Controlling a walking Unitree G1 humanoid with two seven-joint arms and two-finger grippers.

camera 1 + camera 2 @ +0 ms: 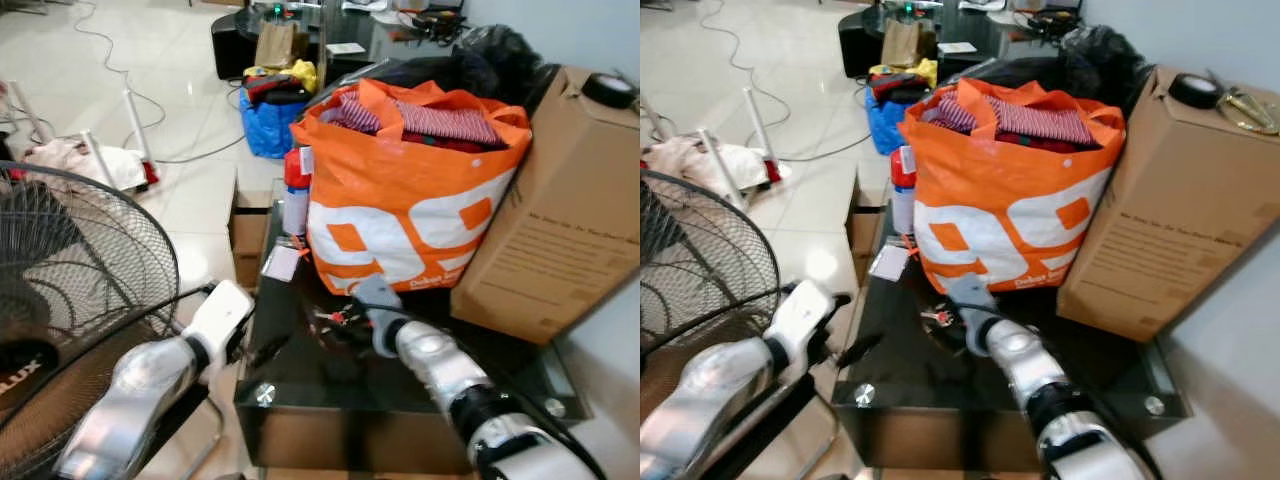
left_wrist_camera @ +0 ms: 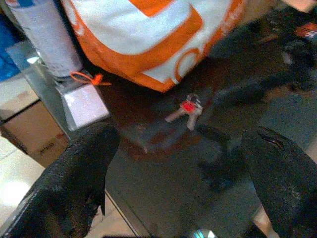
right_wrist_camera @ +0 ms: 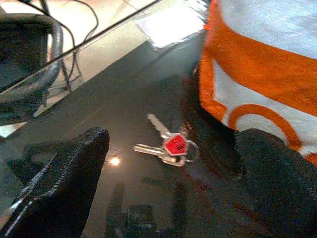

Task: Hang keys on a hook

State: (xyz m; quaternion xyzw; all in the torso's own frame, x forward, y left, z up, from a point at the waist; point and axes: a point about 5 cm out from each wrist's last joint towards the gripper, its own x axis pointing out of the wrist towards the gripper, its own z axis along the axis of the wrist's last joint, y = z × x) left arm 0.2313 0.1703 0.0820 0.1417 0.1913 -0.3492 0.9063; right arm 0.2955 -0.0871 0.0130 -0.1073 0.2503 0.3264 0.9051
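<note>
Keys (image 3: 168, 145): silver, red-tagged | glossy black glass table (image 3: 99, 124) | right hand (image 3: 168, 193) spread above, ungrasping

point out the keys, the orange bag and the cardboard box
keys (image 3: 171, 146): right wrist view, on the red key head where the silver blades meet.
orange bag (image 1: 400, 215): left eye view, on its white and orange front panel.
cardboard box (image 1: 1160, 225): right eye view, on its printed brown side.

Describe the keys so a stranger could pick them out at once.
Find the big orange and white bag on the dark glass table. Just before its base lie the keys: silver, flat on the glass, with a red tag.
</note>
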